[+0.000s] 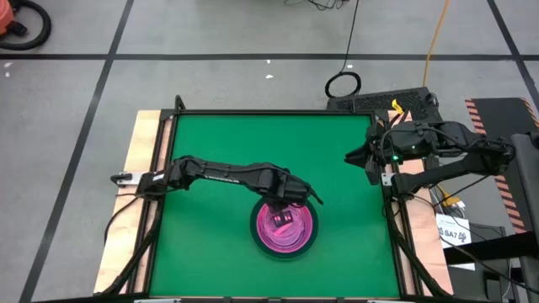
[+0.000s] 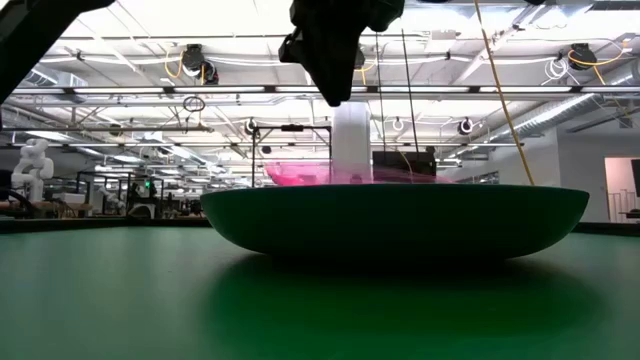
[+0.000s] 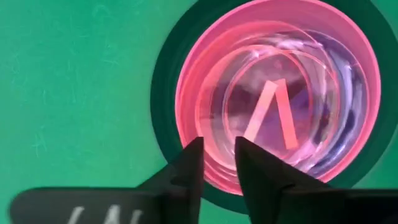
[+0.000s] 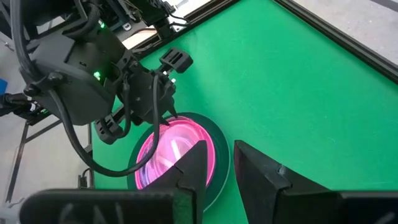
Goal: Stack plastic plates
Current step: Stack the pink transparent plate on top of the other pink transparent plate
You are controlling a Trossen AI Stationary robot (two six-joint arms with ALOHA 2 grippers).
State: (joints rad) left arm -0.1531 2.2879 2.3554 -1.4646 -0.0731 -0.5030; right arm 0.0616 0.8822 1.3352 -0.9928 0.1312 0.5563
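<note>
The plates sit as one stack (image 1: 286,227) near the middle of the green table. A large dark plate (image 3: 163,93) is at the bottom. On it lies the hot pink plate (image 3: 189,93), with translucent pink and bluish small plates (image 3: 280,81) nested inside. In the low view the dark plate (image 2: 400,220) rests on its base, and a pink rim (image 2: 300,177) shows above it. My left gripper (image 3: 219,146) hangs over the stack's far part, pointing down, fingers a little apart. My right gripper (image 4: 221,146) waits at the table's right edge (image 1: 358,157), fingers a little apart.
The table's black frame (image 1: 383,151) runs along the mat's right edge, beside the right arm. Bare green mat (image 1: 219,143) surrounds the stack on all sides. My left arm (image 4: 93,68) reaches in from the table's left edge.
</note>
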